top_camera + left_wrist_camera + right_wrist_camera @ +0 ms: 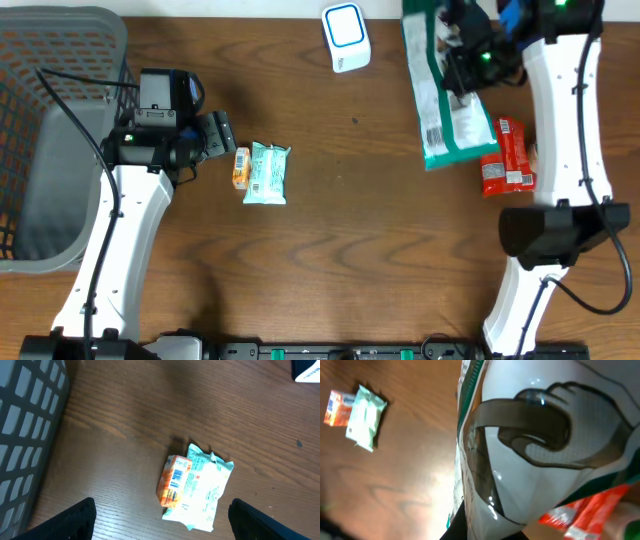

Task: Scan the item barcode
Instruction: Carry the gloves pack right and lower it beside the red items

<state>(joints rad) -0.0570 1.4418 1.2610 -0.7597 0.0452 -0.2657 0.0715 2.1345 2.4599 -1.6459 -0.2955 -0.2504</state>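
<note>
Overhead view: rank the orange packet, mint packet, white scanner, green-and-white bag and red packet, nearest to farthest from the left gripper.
From the left gripper:
1. orange packet, just beside it
2. mint packet, next to the orange one, on its right
3. white scanner, far edge, centre
4. green-and-white bag, right side
5. red packet, farthest right

A basket [60,45] stands at the left edge of the table [380,230]. To its right, toward the middle, a small box [240,168] lies touching the left side of a soft packet [267,173]. A scanner [346,37] sits at the far edge, near the centre. To the scanner's right is a large pouch [445,110], with a flat wrapper [508,160] just beside its right near corner.
</note>
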